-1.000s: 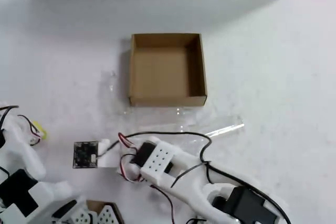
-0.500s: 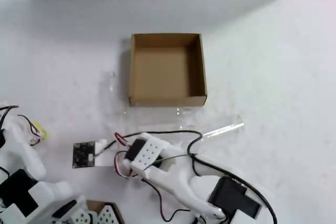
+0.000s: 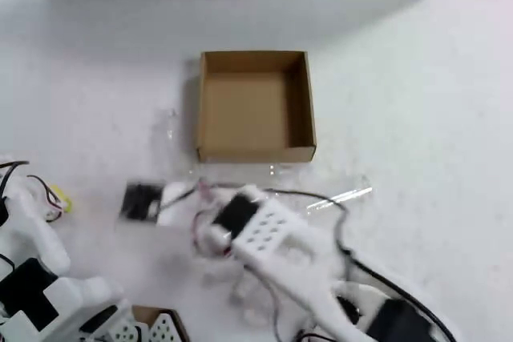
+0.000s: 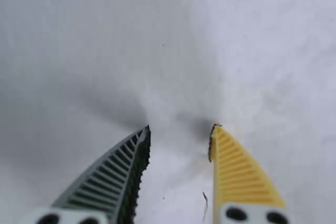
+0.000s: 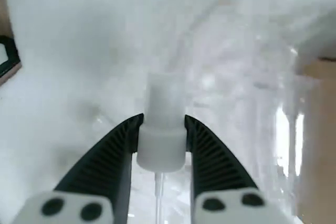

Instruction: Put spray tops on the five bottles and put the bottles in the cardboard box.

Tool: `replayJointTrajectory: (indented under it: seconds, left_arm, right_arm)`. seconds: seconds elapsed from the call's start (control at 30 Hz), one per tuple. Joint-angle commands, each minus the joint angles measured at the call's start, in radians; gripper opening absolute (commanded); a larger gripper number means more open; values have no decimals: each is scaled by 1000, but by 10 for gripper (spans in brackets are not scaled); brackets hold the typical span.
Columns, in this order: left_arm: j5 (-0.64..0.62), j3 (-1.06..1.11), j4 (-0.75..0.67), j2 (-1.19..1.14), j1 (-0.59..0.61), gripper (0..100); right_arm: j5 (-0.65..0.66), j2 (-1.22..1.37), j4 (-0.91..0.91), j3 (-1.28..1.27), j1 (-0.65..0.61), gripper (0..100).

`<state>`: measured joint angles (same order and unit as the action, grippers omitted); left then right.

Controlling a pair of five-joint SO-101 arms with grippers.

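The left arm [image 3: 40, 262] runs off the high view's edge, and the spray top [image 5: 161, 140] has its tube [image 5: 157, 198] cut off only by the right wrist view's edge.

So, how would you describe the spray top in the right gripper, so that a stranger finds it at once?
Start at the cardboard box in the middle of the table; an arm lies just in front of it. The right gripper holds the spray top: an opaque white cap with a thin tube, unlike the clear plastic pieces around it.
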<state>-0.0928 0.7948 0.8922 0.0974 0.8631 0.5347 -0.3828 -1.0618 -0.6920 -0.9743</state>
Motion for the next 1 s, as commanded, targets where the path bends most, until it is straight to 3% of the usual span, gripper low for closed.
replayJointTrajectory:
  seconds: [0.0,0.23,0.4,0.5,0.6,0.73,0.87,0.97]
  left_arm:
    - [2,-48,14,1,-15,185]
    - [-5,-49,14,7,-16,185]
    - [-5,-58,55,19,-59,185]
    - [-5,-58,101,79,-93,185]
    - [-5,-60,149,188,-131,185]
    - [-5,-115,298,371,-214,185]
    - [-6,-221,443,499,-377,188]
    - [-34,-285,477,509,-512,188]
  right_arm:
    - [-41,-206,-168,100,222,15]
    - [-34,-406,-348,97,702,15]
    - [-2,-446,-341,-14,1093,16]
    - [14,-452,-285,-130,1262,16]
    - [-55,-453,-143,-269,1351,16]
    - [-189,-453,22,-407,1380,16]
    - [-213,-452,122,-471,1379,16]
    - [-201,-447,160,-514,1379,16]
